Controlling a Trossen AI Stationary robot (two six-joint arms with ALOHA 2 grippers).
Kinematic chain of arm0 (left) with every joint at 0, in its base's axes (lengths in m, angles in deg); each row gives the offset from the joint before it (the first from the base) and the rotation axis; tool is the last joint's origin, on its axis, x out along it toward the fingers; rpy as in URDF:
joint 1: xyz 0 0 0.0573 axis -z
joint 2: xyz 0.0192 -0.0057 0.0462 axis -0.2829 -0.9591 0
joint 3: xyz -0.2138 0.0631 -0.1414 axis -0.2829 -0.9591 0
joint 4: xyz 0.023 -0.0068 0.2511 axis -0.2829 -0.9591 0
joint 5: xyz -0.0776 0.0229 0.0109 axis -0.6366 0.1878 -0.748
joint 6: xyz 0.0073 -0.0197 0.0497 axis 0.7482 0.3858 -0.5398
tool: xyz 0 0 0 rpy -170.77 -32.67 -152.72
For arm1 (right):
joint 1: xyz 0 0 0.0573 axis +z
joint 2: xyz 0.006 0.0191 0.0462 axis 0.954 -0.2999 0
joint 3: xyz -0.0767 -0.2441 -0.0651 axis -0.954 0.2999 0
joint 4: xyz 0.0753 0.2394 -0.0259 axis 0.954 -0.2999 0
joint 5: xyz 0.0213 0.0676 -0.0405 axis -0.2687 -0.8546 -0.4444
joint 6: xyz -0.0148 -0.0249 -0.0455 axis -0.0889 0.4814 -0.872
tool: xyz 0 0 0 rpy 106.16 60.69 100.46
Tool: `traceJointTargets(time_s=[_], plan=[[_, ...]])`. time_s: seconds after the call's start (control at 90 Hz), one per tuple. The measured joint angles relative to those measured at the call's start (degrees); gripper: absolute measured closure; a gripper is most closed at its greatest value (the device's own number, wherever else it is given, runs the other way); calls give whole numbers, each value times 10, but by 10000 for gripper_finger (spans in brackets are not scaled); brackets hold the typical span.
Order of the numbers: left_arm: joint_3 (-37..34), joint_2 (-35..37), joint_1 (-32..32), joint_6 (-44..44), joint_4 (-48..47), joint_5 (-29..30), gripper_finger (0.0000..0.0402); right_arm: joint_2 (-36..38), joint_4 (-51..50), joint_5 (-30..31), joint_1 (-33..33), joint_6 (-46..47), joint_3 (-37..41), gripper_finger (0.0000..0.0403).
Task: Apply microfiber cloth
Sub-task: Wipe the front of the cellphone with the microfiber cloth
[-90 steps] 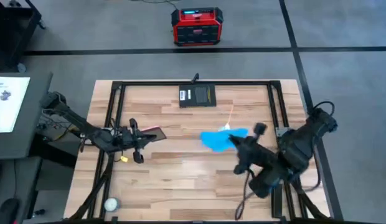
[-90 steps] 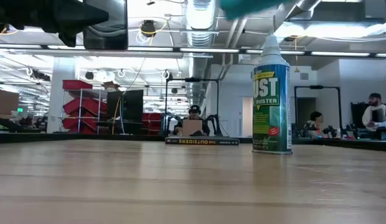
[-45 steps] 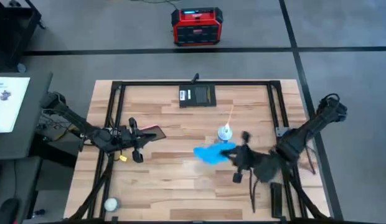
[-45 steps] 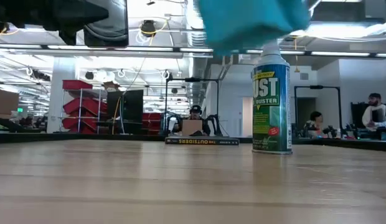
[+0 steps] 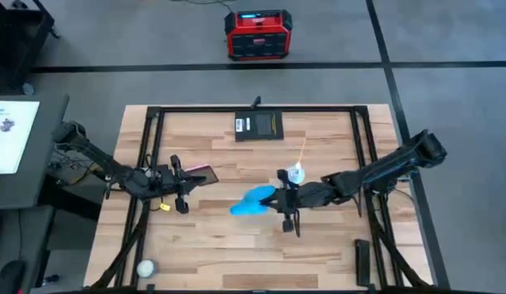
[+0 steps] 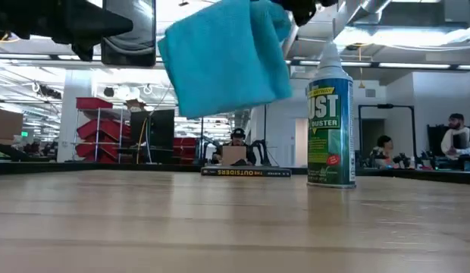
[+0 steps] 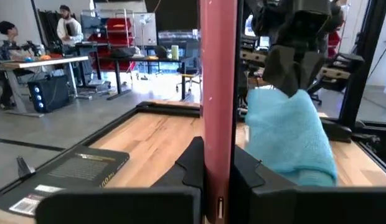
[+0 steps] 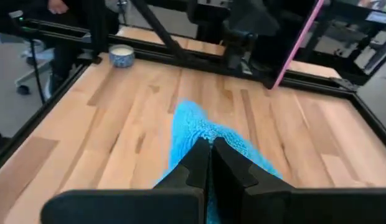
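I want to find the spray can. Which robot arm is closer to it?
Right. The right gripper, holding the microfiber cloth, is just beside the spray can. The left gripper holds the pink phone, farther away.

Low view: microfiber cloth [image 6: 224,57] cut by top edge; right claw [image 6: 305,7] above it mostly out of frame; spray can [image 6: 330,121] label partly turned away, only fragment readable; left arm just dark shapes at top edge; high view: phone [image 5: 200,175] partly under left claw [image 5: 176,184]; small round object [image 5: 144,267] at tabletop [image 5: 228,245] corner too small to identify; left wrist view: phone edge hides strip of tabletop.
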Motion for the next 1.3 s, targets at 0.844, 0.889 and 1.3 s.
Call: traceJointTargets(time_s=[0.844,0.889,1.3], plan=[[0,0,13,-5,6,14,395,-45,456,-13,-2,81,286,403],[0,0,13,-4,5,14,395,-48,460,-13,0,83,285,403],[0,0,13,-4,6,14,395,-79,429,-27,52,107,228,403]])
